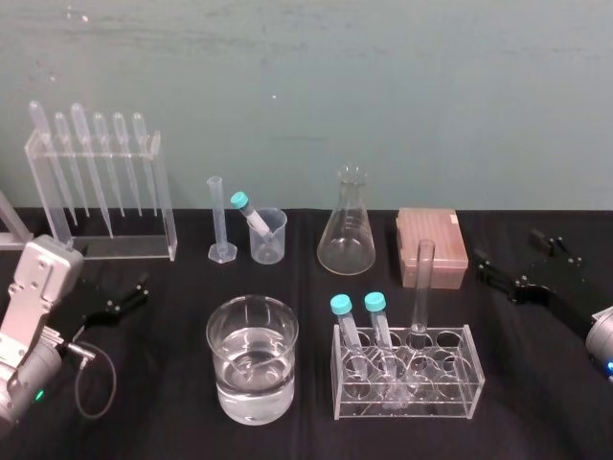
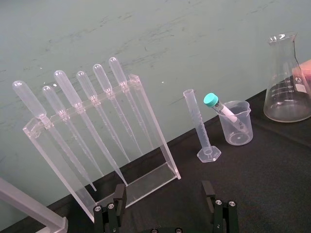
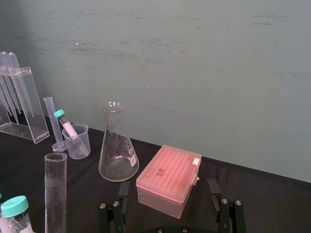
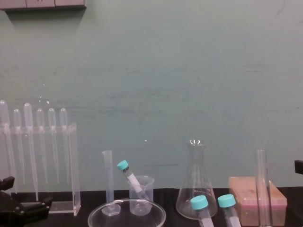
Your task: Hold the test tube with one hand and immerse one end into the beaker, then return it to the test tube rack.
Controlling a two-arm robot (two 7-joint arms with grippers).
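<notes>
1. Test tube (image 1: 422, 287) stands upright in the test tube rack (image 1: 474, 379), just right of two teal-capped tubes (image 1: 374, 321)
2. Beaker (image 1: 252, 359), part-filled with clear liquid, sits just left of the rack
3. Left gripper (image 1: 123, 297) hangs low over the table's left side, fingers spread wide, empty
4. Right gripper (image 1: 506, 266) is right of the pink box (image 1: 431, 244), fingers wide apart, empty

Lower left of the head view: the left pincer (image 1: 129, 295) is black, on a boxy silver-grey wrist (image 1: 43, 278) with a green light (image 1: 38, 395) and a looped black cable (image 1: 91, 383). At the right edge, the right pincer (image 1: 506, 251) is also black, with silver screws (image 3: 102, 206) in its fingers.
</notes>
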